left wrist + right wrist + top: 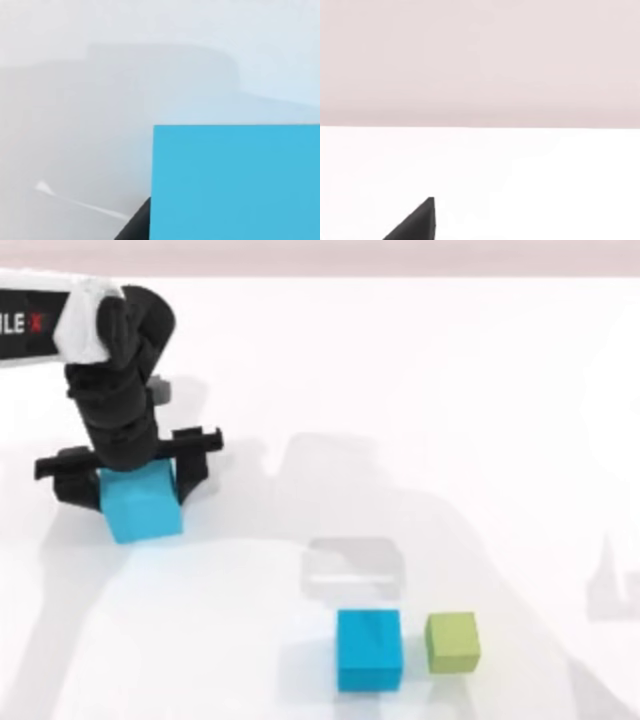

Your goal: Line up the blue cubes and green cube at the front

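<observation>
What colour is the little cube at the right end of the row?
Olive green, beside a blue cube; the top view shows it best.

Two bright cyan-blue cubes and one smaller olive-green cube. The larger blue cube [142, 502] sits tilted at the tabletop's left, between the left claw's [132, 472] fingers. The other blue cube [368, 648] stands square near the front edge, the green cube [452, 642] just beside its right.

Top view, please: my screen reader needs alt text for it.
The left gripper straddles a blue cube at the table's left. Near the front edge, a second blue cube and a smaller green cube sit side by side with a narrow gap. The right arm is out of view.
</observation>
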Robot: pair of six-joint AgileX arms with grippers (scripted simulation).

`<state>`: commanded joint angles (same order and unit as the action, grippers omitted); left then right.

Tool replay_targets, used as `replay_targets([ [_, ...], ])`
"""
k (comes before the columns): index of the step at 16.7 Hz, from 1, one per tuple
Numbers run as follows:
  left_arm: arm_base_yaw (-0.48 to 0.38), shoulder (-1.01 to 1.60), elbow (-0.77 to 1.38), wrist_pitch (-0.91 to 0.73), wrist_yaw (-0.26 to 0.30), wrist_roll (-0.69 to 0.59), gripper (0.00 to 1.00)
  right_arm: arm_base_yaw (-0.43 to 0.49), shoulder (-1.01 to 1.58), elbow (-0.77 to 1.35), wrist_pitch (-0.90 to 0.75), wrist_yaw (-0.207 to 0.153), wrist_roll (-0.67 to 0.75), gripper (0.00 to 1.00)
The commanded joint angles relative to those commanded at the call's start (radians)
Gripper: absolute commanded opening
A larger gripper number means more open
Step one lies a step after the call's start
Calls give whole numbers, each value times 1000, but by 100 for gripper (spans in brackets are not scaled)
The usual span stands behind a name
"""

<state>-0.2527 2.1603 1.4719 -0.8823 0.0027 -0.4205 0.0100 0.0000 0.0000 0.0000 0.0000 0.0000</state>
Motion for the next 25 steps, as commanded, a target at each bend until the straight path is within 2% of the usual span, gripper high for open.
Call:
replay_targets([
  [4,0,0,0,0,0,0,2,0,0,0,0,0,0,100],
  [5,0,0,0,0,0,0,0,0,0,0,0,0,0,100],
  [14,2,-8,4,-7,-2,2,0,0,0,0,0,0,0,100],
  [21,17,-75,136,-216,-3,-1,0,0,0,0,0,0,0,100],
  [25,20,-92,160,-247,-3,0,0,0,0,0,0,0,0,100],
])
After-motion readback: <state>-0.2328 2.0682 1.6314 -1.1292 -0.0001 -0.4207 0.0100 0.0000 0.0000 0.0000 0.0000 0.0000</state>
